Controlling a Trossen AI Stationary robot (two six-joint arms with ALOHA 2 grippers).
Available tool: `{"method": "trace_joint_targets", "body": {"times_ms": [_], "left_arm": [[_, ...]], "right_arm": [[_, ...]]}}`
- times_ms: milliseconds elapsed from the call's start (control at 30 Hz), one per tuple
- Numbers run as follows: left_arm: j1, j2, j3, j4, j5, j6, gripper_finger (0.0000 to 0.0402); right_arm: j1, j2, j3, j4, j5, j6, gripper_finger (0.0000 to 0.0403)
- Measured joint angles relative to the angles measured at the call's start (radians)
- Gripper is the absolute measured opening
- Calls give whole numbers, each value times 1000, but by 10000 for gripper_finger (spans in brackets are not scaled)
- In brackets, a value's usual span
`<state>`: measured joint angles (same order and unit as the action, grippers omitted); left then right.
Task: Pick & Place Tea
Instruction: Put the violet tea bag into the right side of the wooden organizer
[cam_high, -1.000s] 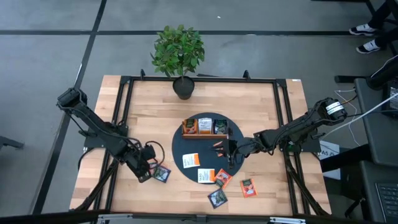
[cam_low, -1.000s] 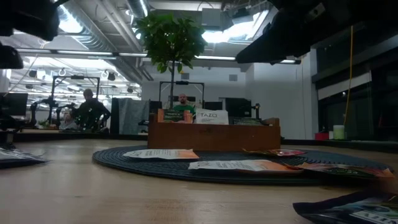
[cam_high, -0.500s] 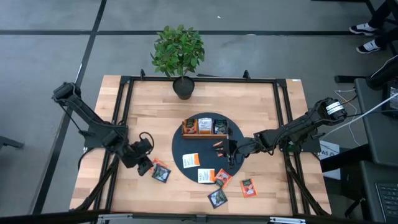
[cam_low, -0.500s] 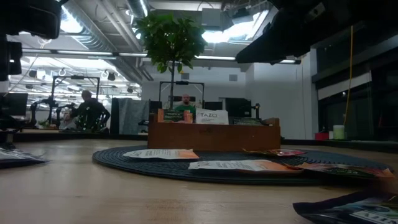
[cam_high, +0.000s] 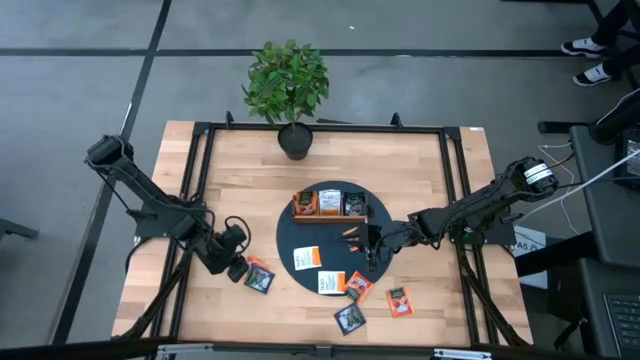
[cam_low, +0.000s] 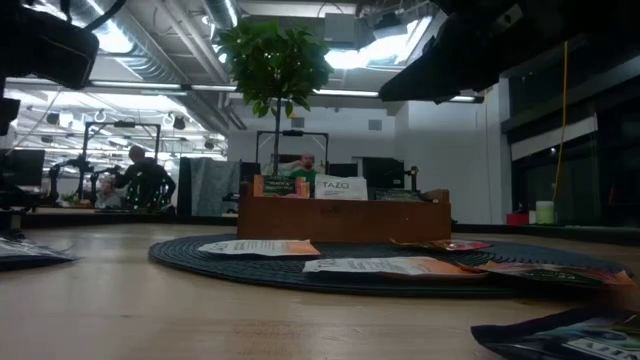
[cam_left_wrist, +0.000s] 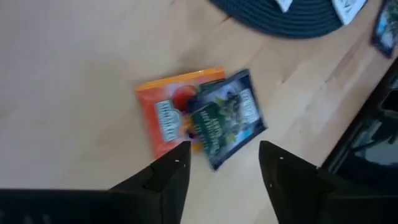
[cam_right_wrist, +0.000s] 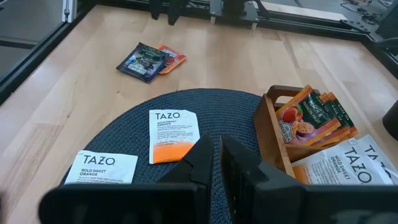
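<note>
Since the earlier frame, the left pincer (cam_high: 237, 262) had drawn back slightly from the bench's front-left area and its fingers had spread apart. In the left wrist view the two fingers (cam_left_wrist: 169, 174) stood apart with nothing between them, above an orange sachet (cam_left_wrist: 168, 112) and a dark sachet (cam_left_wrist: 227, 117) lying on the bench (cam_high: 230, 180). The dark sachet overlapped the orange one. In the high view this pair (cam_high: 260, 277) lay just beside the left pincer, off the round dark mat (cam_high: 285, 240).

The right pincer (cam_high: 372, 245) hung over the mat's right part, fingers together and holding nothing. It had not shifted.

The wooden tray (cam_high: 331, 206) sat on the mat's rear part with sachets standing in its compartments. Two white-and-orange sachets (cam_high: 308, 258) (cam_high: 330, 282) lay flat on the mat's front part. An orange sachet (cam_high: 359, 287) lay at the mat's front edge. Another orange sachet (cam_high: 399, 300) and a dark sachet (cam_high: 350, 318) lay on the bench in front of the mat.

A potted plant (cam_high: 288, 85) stood at the bench's rear edge.
</note>
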<state>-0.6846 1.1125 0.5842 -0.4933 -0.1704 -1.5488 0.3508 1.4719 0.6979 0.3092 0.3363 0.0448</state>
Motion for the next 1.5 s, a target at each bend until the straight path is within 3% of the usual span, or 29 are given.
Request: {"method": "trace_joint_targets", "body": {"times_ms": [433,1500], "left_arm": [[0,149,0,133,35,-15,193],[22,288,0,241,86,-13,185]], "right_arm": [[0,0,0,0,0,3,33],[0,0,0,0,-1,4,33]]}}
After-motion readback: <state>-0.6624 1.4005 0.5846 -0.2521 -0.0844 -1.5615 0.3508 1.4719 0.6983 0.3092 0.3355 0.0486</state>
